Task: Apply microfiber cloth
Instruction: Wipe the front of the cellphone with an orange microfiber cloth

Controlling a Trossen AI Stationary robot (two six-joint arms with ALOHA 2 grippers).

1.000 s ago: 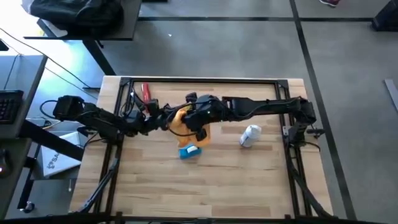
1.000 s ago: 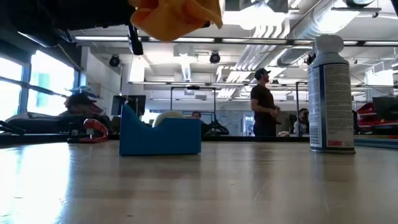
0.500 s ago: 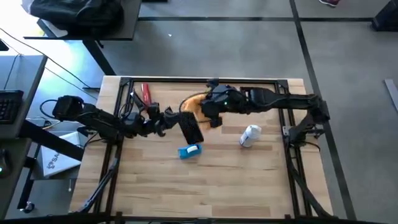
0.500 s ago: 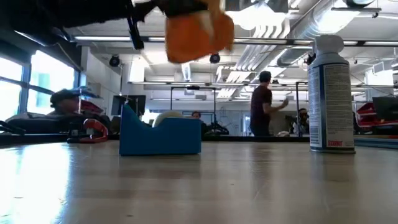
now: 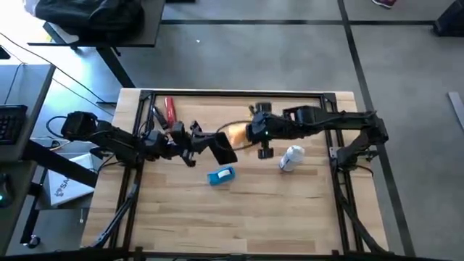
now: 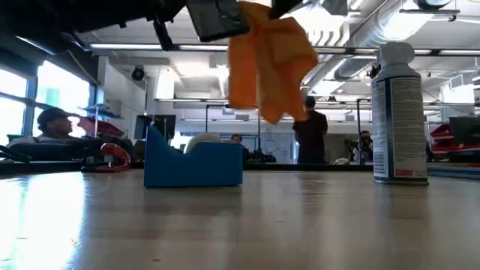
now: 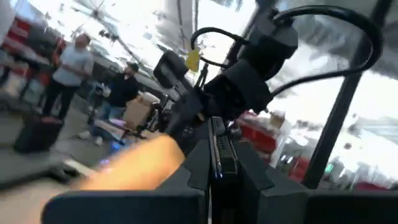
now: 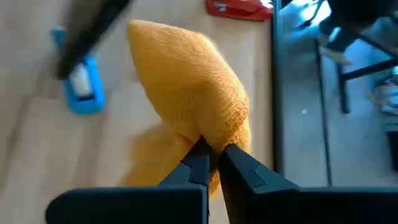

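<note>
From above, the right gripper [image 5: 250, 133] reaches in from 3 o'clock to the middle of the table [image 5: 290, 210] and pinches the microfiber cloth [image 5: 234, 133], a bright orange bunch just beside the black phone [image 5: 221, 148]. The left gripper [image 5: 197, 141], coming from 9 o'clock, is clamped on that phone's near end. A blue tape dispenser [image 5: 222, 175] sits at 6 o'clock from the phone, a white spray can [image 5: 291, 158] lies toward 4 o'clock from the cloth, and a red tool [image 5: 170, 109] rests at 10 o'clock near the table's far edge. At table height, the cloth [image 6: 268, 61] hangs clear of the tabletop in loose vertical folds, its lower edge ragged, with the phone [image 6: 217, 19] touching its upper side; the dispenser [image 6: 193, 160] and the can [image 6: 399, 112] stand below, well apart. People show in the room behind. The left wrist view shows the phone [image 7: 216, 152] edge-on between the fingers [image 7: 261, 186], with a blurred orange mass [image 7: 140, 165] beside it. The right wrist view shows the fingertips [image 8: 200, 155] closed on a fold of the cloth [image 8: 189, 93], whose knitted, nubby weave bulges into a rounded hump above the wood.
</note>
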